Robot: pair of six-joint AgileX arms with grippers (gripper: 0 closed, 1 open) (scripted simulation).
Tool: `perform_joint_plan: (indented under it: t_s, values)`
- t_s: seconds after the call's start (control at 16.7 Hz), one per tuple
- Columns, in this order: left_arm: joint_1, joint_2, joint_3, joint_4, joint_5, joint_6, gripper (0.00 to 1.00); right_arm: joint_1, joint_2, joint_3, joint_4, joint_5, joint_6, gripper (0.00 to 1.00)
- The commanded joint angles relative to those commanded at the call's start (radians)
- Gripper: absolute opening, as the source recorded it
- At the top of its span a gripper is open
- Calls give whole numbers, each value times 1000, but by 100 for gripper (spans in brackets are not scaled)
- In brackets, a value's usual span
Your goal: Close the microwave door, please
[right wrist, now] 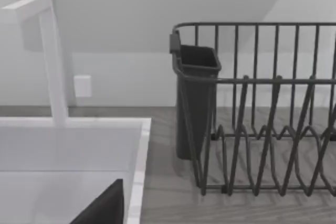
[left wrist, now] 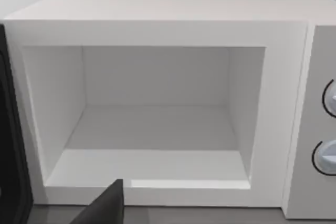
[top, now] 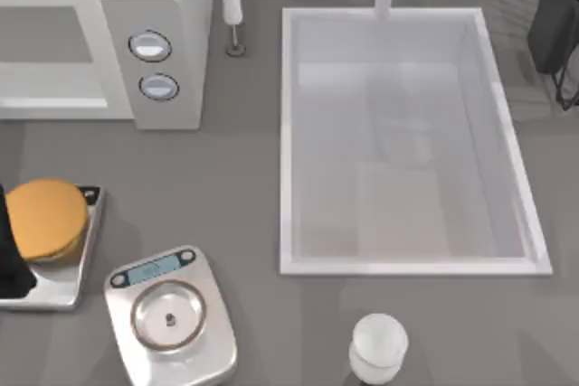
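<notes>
Facing the microwave (left wrist: 157, 103), my left gripper (left wrist: 105, 205) sees its cavity open, the microwave door (left wrist: 10, 145) dark at its edge; finger spacing I cannot tell. Scale (top: 170, 315) sits nearby.

Our matte black, smooth-shelled left arm (top: 13, 255) shows at the table's left edge; a black wedge-shaped finger (left wrist: 107, 206) juts near each wrist camera.
</notes>
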Motion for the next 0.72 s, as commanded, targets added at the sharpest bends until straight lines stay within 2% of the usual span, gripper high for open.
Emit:
perform_joint_plan:
  t_s: [0.06, 0.72]
  values:
    - [0, 0, 0, 0, 0, 0, 100, 0, 0, 0, 0, 0, 0, 100]
    - [0, 0, 0, 0, 0, 0, 17, 0, 0, 0, 0, 0, 0, 100]
